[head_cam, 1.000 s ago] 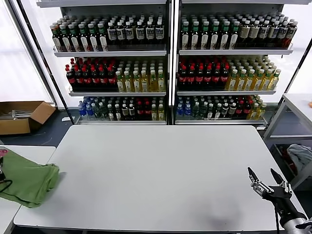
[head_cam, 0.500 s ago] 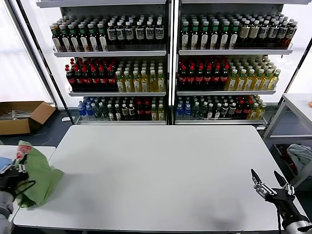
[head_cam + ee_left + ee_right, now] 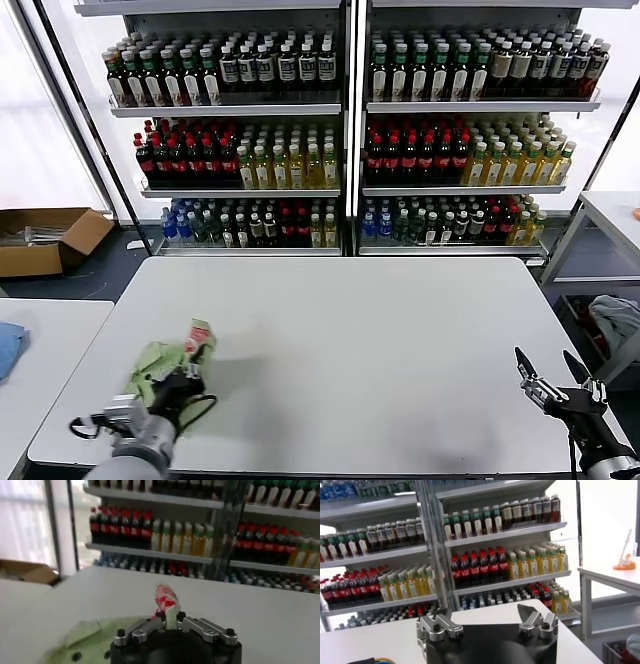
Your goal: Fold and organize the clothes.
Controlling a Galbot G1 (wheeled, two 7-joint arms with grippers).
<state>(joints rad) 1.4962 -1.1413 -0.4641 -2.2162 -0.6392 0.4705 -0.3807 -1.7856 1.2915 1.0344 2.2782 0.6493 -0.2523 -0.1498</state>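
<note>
Transport looked underway: left gripper (image 3: 190, 372) clamped the green shirt (image 3: 157, 362) above the desk (image 3: 340, 340), near its left front edge; laying it flat seemed next. Right gripper (image 3: 553, 377) waited open.

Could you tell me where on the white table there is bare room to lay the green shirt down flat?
The white table is bare across its middle and back, from the green shirt bunched in the left gripper near the front-left edge, over to the open right gripper above the front-right corner. Only those two corners are taken up; the side table holds a blue cloth.
</note>
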